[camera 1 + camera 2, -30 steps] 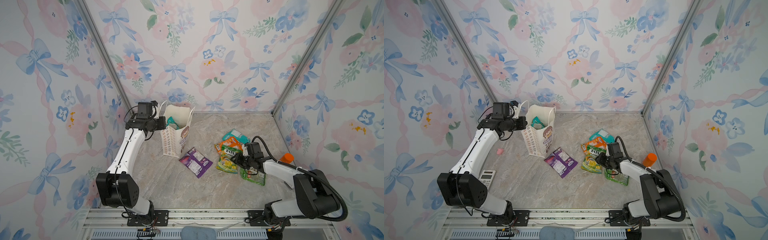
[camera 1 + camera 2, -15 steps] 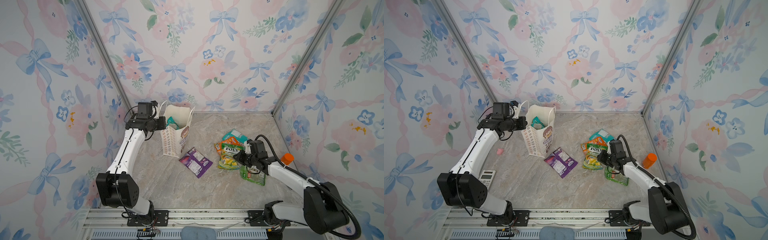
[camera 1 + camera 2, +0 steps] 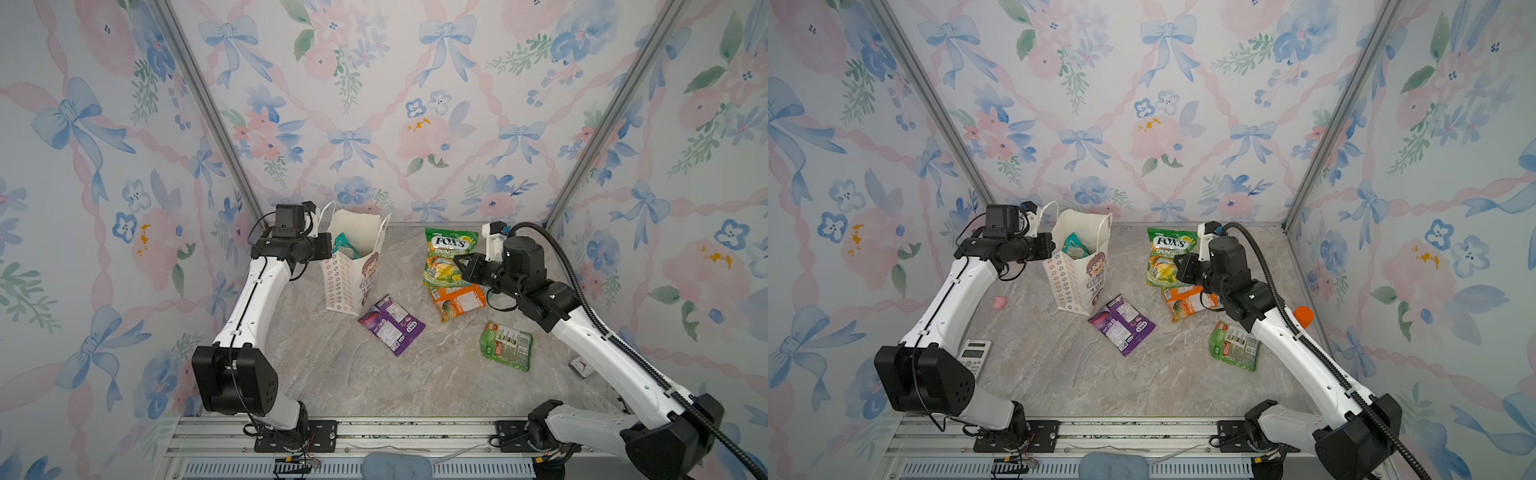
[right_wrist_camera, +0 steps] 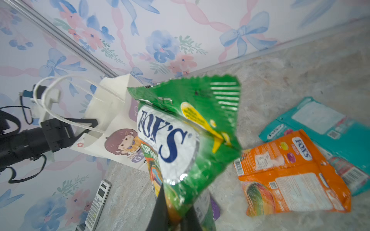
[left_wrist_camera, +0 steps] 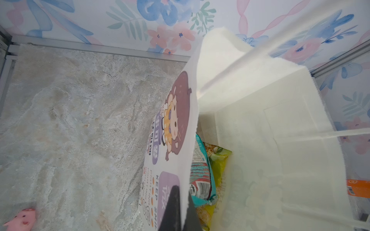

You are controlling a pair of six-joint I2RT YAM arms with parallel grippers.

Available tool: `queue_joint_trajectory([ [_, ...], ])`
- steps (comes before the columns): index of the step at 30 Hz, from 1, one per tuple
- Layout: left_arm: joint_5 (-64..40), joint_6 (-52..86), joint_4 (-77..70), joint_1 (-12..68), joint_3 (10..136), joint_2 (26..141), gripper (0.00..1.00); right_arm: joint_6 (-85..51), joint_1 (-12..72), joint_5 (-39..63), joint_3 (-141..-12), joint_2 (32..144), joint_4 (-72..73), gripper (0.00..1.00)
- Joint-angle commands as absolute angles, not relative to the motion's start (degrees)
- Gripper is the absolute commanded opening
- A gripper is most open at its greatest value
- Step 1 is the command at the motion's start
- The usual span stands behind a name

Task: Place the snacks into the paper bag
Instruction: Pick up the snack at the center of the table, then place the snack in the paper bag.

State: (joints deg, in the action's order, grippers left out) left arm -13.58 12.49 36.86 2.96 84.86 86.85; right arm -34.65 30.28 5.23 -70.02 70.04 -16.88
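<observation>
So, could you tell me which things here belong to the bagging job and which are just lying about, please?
Job: paper bag, green FOX'S pouch, orange pouch, purple pouch, flat green pouch, teal pouch in the bag, teal pouch on the table.
Lying about: calculator, pink pig toy, orange bottle.

The left gripper (image 5: 182,202) is clamped on the top edge of the cream-white paper bag (image 5: 250,120) (cartoon girl printed outside). Inside lie a glossy teal plastic pouch (image 5: 201,176) and a yellow-green plastic pouch (image 5: 217,160). A small pink pig figure (image 5: 23,217) sits on the grey marble counter (image 5: 80,120).
</observation>
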Motion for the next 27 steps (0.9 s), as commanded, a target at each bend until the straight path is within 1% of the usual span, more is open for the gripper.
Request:
queue_joint_trajectory([
  [1, -15.6, 12.0, 35.2, 3.2, 84.8, 86.8, 0.00, -30.8, 33.1, 3.6, -78.4, 73.9, -15.0, 0.00],
  [8, -15.6, 12.1, 35.0, 3.4, 84.7, 86.7, 0.00, -25.3, 39.3, 3.9, -96.3, 83.2, -13.7, 0.00],
  [15, -15.9, 12.4, 34.8, 3.4, 84.5, 86.7, 0.00, -24.1, 42.4, 5.6, -111.7, 94.0, -14.9, 0.00],
  [23, -16.6, 12.5, 34.7, 3.4, 84.5, 86.6, 0.00, -22.0, 44.1, 6.0, -137.5, 112.2, -26.5, 0.00],
  [27, -16.3, 12.5, 34.7, 3.4, 84.5, 86.2, 0.00, -21.0, 44.2, 4.6, -147.2, 119.2, -33.1, 0.00],
])
